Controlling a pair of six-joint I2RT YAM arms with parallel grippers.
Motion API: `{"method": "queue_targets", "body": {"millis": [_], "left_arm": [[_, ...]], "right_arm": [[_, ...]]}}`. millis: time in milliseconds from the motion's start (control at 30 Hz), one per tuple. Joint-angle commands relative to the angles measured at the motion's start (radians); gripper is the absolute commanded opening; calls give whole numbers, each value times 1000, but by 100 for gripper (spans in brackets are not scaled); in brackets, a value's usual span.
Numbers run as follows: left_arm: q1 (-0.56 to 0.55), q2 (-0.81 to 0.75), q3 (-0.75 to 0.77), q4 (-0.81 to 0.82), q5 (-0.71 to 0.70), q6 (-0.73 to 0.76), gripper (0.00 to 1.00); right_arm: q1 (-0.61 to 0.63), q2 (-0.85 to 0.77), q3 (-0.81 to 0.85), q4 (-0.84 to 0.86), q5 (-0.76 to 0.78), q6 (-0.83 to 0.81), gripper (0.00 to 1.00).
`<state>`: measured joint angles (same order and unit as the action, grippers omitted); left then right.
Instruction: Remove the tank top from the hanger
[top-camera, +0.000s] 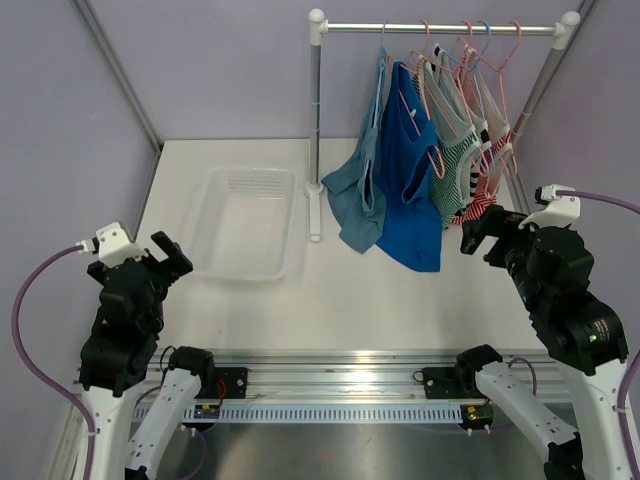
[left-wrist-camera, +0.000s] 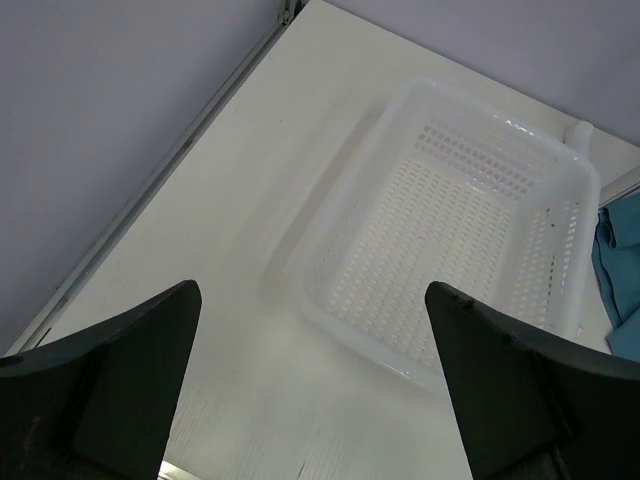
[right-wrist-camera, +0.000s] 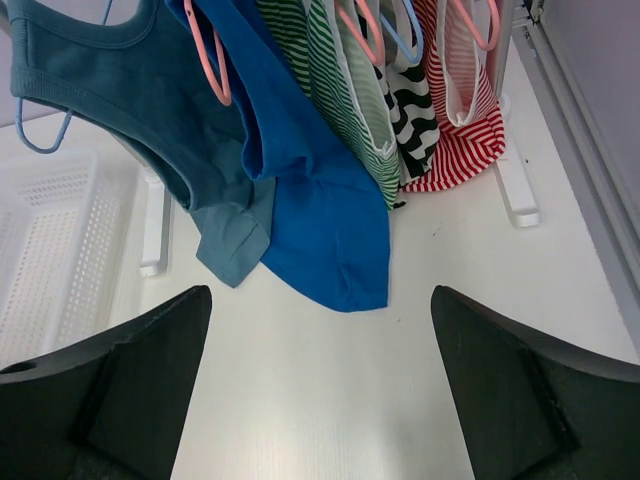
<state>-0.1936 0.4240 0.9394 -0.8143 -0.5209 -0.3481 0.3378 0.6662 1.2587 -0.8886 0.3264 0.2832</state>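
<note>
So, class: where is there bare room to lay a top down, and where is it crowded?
Bare table lies in front of the basket and the hanging tank tops. The basket itself holds nothing. A strip runs left of it. Crowded: under the rail, where the tops hang packed.

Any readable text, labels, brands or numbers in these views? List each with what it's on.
None legible in any view.
No print shows on the teal tank top, blue tank top, green-striped tank top or red-striped tank top.
No print shows on the white perforated plastic basket or white metal clothes rack.
The small circuit board by the aluminium base rail has coloured marks, too small to read.
</note>
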Motion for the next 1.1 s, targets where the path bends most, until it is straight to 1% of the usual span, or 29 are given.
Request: {"method": "queue_targets", "body": {"millis": [0,67,167,267,300,333,367,400,467,500,567,600,633,667,700,767,800,867,900,967,1033,1067], "left_arm": [[13,-13,-13,60,-15,-11,99],[17,-11,-16,61,-11,-11,99],[20,-13,-19,64,-7,-11,99],[25,-16,-22,64,-1,-11,99],[26,-19,-24,64,1,-12,99],[28,-19,-25,66,2,-14,99],[29,-22,-27,66,4,-14,99],[29,-22,-28,67,7,-12,99],[31,-25,-31,69,15,-12,99],[31,-27,-31,67,15,-14,99],[31,-31,-36,75,27,-12,99],[31,-39,-39,79,36,-12,99],[31,-45,-42,90,47,-6,99],[31,-50,-48,95,68,-5,99],[31,-57,-50,96,71,-3,99],[31,-60,-53,98,75,-3,99],[31,-60,-53,98,78,-3,99],[31,-57,-53,99,87,-2,99],[31,-56,-53,102,91,1,99],[31,-48,-53,102,102,0,99],[31,-47,-54,104,110,1,99],[31,-45,-53,104,114,3,99]], "right_arm": [[14,16,51,10,48,-21,99],[15,18,64,16,27,-27,99],[15,24,90,65,-64,-29,99],[15,68,151,118,-192,29,100],[14,116,192,131,-272,43,99],[13,143,211,149,-317,54,99],[15,173,226,199,-375,65,99],[14,246,279,215,-457,88,100],[13,338,352,231,-525,99,99],[15,433,428,223,-527,100,100],[15,525,500,188,-514,93,99],[24,608,572,174,-471,82,99],[29,642,597,168,-445,76,99],[36,673,620,165,-416,68,97],[52,734,677,159,-355,57,93],[73,798,741,122,-288,31,87],[90,866,813,106,-227,21,86],[110,962,879,70,-181,-12,81],[115,986,934,65,-162,-19,81],[133,1048,975,54,-152,-30,79],[145,1081,1018,54,-106,-39,76],[150,1108,1027,60,-77,-45,72]]}}
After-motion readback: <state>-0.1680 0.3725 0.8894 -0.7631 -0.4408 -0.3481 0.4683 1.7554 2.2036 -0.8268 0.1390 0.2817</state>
